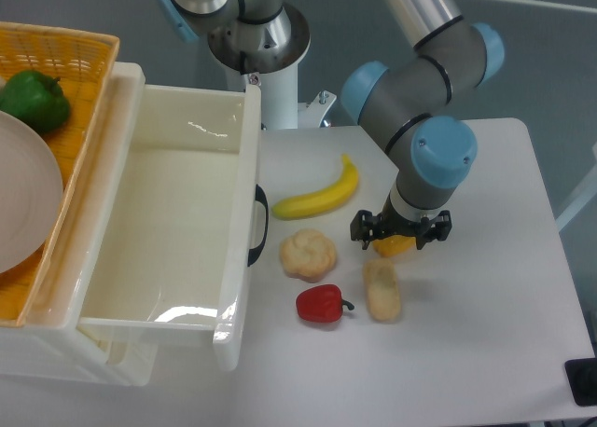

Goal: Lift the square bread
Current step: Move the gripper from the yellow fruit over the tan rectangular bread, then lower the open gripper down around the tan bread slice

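The square bread [382,290] is a pale tan oblong piece lying on the white table [485,334], right of the red pepper. My gripper [400,238] points down just behind the bread, over a yellow-orange pepper [395,248] that it partly hides. Its black jaws look spread apart and hold nothing. The gripper does not touch the bread. The round lumpy bun [308,254] lies to the left of the bread.
A red pepper [322,303] lies front left of the bread. A banana [319,196] lies behind the bun. A white bin [168,231] stands at the left, and beside it an orange basket [84,49] with a green pepper [34,101] and a plate [23,203].
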Tool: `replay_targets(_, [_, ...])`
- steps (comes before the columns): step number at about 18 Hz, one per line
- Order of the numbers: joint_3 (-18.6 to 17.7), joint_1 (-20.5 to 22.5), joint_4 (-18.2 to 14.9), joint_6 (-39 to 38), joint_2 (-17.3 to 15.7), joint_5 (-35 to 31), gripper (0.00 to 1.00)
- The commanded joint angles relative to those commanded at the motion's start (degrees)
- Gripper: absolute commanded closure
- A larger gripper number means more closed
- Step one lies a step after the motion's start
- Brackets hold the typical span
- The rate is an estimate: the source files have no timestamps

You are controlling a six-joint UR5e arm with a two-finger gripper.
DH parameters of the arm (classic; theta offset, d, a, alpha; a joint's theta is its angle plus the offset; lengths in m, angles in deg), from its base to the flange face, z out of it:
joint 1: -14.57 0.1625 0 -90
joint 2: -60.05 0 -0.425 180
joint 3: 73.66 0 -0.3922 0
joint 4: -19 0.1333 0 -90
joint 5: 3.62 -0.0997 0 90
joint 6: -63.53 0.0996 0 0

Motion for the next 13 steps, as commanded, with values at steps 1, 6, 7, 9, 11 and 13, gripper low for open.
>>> replay_targets(1, [0.0,0.0,0.09,-0.01,0.27,0.0,0.0])
replay_targets(6, [0.27,-1.31,0.44,0.26,2.64,0.0,0.0])
replay_targets(7, [0.53,-1.49,0.53,0.26,3.08,0.0,0.0])
replay_targets(9, [0.71,-2.37,1.58,-0.09,4.22,0.0,0.0])
replay_targets(11, [0.79,-2.46,2.02,-0.18,4.66,0.0,0.0])
replay_targets(13, [0.88,-2.64,2.11,-0.18,4.93,0.0,0.0])
